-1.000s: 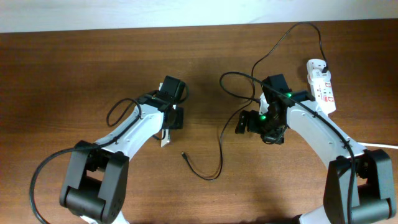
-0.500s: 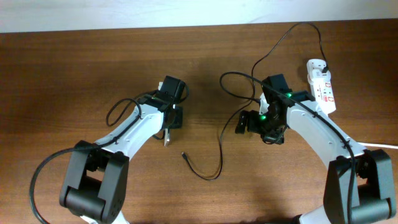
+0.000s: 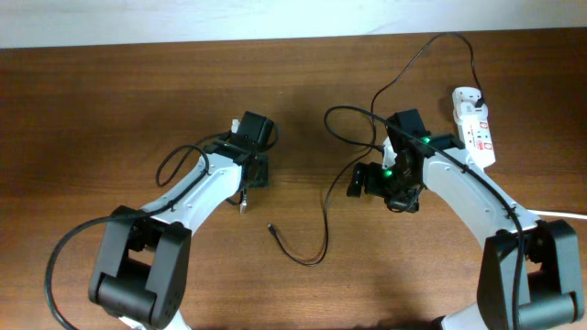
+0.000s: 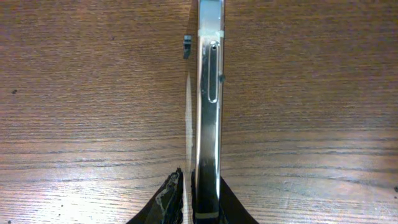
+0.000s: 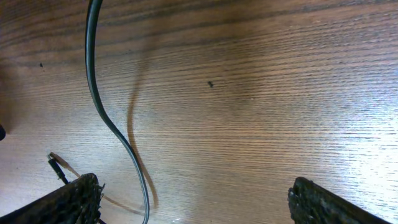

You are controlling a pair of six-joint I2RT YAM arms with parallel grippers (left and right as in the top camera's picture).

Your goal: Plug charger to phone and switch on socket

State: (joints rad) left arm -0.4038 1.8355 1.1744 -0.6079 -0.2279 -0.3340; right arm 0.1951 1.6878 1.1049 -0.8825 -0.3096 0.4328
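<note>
The left claw (image 4: 202,198) is closed on the phone (image 4: 209,106). Its two dark fingers (image 4: 163,202) squeeze the near end of the phone, one on each flat side. The phone is turned on its thin edge. The left wrist camera sees only its shiny silver side, with a long little slot (image 4: 213,71) in it. From above, the phone (image 3: 244,203) looks like a thin pale strip. It pokes out of the left claw (image 3: 248,186) toward the front of the worktop (image 3: 110,110). I cannot tell if the phone touches the brown wood or hangs just over it.

The right claw (image 5: 202,199) is open very wide and holds nothing. Its two dark fingertips (image 5: 71,202) sit in the bottom corners of the right wrist picture, with bare wood between them. From above, the right claw (image 3: 357,181) is a bit right of the middle of the worktop and points toward the left arm.

The charger (image 5: 102,118) is a thin black cable lying on the wood. It runs past one fingertip of the right claw, and its small tip (image 5: 55,163) lies close to that fingertip. From above, the charger (image 3: 321,220) bends in big loops. Its tip (image 3: 271,227) lies loose between the two arms, apart from the phone.

The other end of the cable reaches the far end of the socket (image 3: 475,128). The socket is a white strip at the far right of the worktop, beside the right arm. A thick white cord (image 3: 561,214) shows at the right edge.
</note>
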